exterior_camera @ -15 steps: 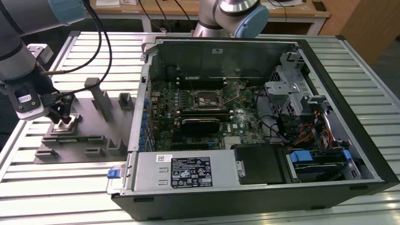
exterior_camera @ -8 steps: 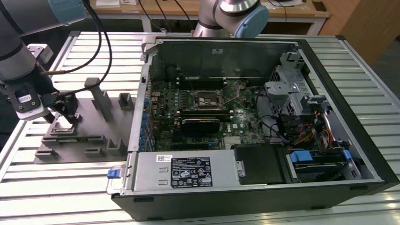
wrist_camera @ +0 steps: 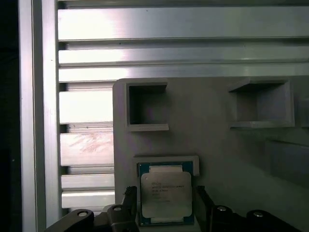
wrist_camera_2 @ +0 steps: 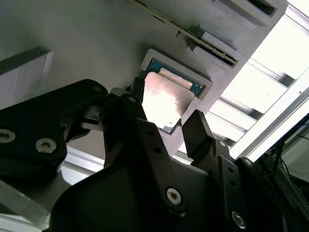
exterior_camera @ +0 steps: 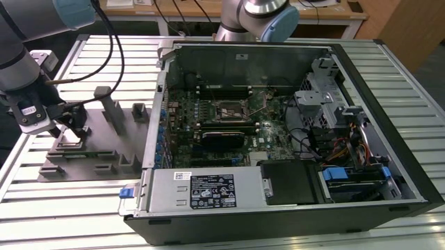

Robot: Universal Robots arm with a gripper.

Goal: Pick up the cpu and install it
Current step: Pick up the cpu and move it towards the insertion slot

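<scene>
- This is a robotics lab bench set up for computer assembly trials.
- A slotted aluminium table (exterior_camera: 62,208) lies under the gripper (exterior_camera: 70,134).
- A grey fixture plate (exterior_camera: 83,161) with posts and pockets sits directly below the gripper.
- An open desktop computer case (exterior_camera: 278,130) lies on its side just beside the gripper, with its motherboard (exterior_camera: 215,125) exposed.
- An industrial robot arm (exterior_camera: 21,52) carries the gripper.
- A wooden desk (exterior_camera: 334,13) with trailing cables stands well beyond the case.

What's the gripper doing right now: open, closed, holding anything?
Gripper: open, holding nothing. It straddles the cpu, which lies in its pocket in the grey fixture.
</scene>
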